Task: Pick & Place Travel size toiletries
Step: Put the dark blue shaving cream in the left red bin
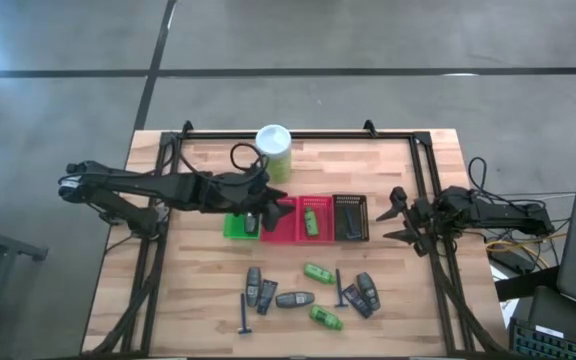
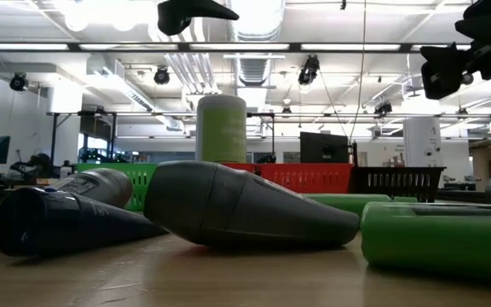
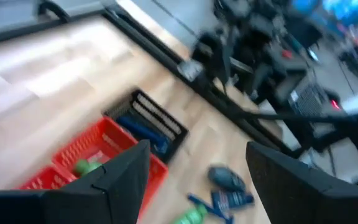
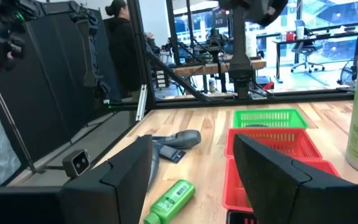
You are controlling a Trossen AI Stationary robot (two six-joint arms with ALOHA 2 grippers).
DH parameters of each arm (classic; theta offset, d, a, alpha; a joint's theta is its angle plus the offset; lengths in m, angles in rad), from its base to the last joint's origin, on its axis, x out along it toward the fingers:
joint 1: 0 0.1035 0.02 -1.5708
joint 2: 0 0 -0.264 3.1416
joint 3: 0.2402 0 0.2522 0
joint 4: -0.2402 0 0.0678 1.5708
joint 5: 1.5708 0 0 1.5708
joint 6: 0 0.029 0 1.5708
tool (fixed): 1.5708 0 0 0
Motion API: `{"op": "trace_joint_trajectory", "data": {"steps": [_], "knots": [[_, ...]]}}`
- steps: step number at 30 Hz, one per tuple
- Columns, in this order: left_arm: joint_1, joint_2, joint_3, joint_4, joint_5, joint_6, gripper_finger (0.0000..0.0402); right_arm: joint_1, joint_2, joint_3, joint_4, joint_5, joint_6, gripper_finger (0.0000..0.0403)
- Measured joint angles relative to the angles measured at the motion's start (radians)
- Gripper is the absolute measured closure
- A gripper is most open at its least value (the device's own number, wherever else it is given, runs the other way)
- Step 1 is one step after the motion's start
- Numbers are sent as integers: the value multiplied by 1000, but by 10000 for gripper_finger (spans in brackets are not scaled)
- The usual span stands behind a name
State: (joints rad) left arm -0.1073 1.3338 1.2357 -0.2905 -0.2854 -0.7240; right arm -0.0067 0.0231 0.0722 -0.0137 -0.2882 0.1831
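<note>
High view: the left tool [image 1: 268, 212] hangs at frame centre over the green basket [image 1: 234, 227] and red basket [image 1: 298, 219], fingers spread, grasping nothing. The right tool [image 1: 396, 222] sits right of the black basket [image 1: 351, 217], fingers apart and empty. Most travel size toiletries [image 1: 308, 298] lie scattered on the tabletop [image 1: 198, 290] at lower centre; one green bottle [image 1: 310, 220] lies in the red basket.

Four baskets [image 1: 296, 219] sit mid-table in a row — canister [image 1: 273, 151] behind them, toiletries [image 1: 308, 295] scattered in front.
</note>
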Motion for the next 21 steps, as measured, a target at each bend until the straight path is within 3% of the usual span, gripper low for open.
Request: {"op": "trace_joint_trajectory", "data": {"steps": [5,21], "knots": [[1,1,0,91,-133,-11,131,0,0,-1,-6,0,0,178],[1,1,4,186,-140,-44,131,0,0,-3,-7,0,0,127]]}}
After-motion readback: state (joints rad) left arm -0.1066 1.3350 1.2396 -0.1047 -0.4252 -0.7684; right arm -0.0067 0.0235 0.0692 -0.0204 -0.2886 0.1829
